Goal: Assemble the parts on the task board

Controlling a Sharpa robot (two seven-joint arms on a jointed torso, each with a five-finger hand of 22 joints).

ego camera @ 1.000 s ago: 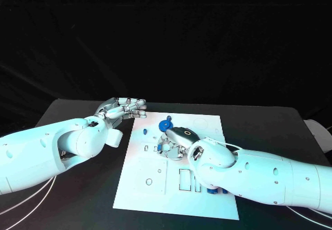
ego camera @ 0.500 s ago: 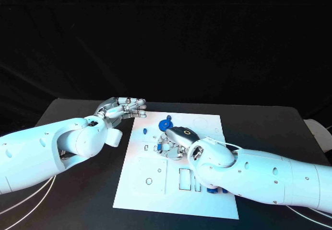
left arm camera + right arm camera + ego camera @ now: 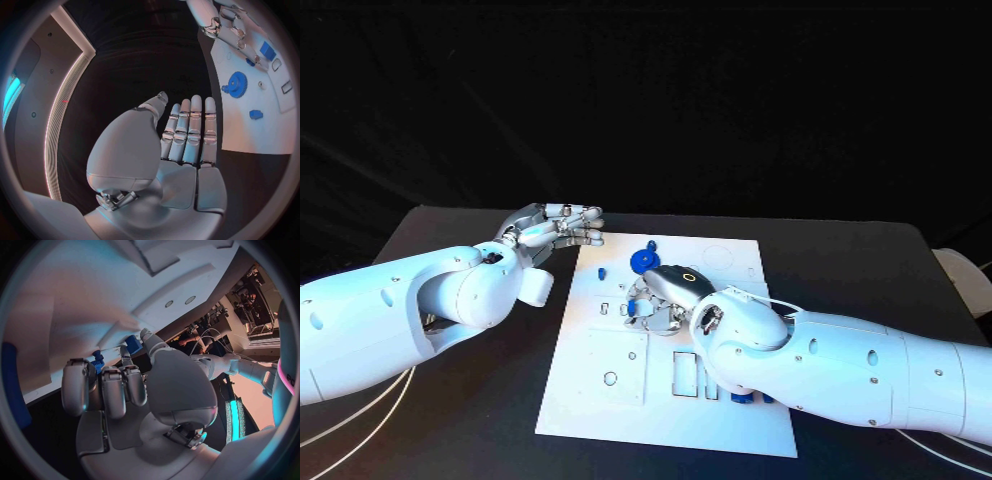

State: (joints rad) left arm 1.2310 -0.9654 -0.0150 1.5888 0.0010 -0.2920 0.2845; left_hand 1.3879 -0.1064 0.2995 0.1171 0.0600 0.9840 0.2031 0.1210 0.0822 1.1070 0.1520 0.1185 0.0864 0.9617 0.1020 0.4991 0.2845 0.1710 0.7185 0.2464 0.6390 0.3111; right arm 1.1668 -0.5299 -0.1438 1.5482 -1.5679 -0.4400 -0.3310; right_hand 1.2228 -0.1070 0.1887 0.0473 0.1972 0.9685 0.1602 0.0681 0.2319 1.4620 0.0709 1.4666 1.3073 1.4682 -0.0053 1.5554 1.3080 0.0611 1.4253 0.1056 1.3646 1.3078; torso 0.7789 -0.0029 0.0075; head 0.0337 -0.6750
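So the right hand (image 3: 658, 298) is curled down on the task board (image 3: 610, 400) mid-counter, pinching a small blue part (image 3: 132, 343); left hand (image 3: 554, 228) hovers released beside the board; blue gear (image 3: 643, 261) sits nearby.

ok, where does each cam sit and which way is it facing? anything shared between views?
Head view: on the robot's head, looking down at the task board; both arms enter, left robot hand beside the board, right robot hand over it.
Left wrist view: behind the left robot hand, facing across the board.
Right wrist view: behind the right robot hand, close over the board.
Shared: blue gear, head and left wrist views.
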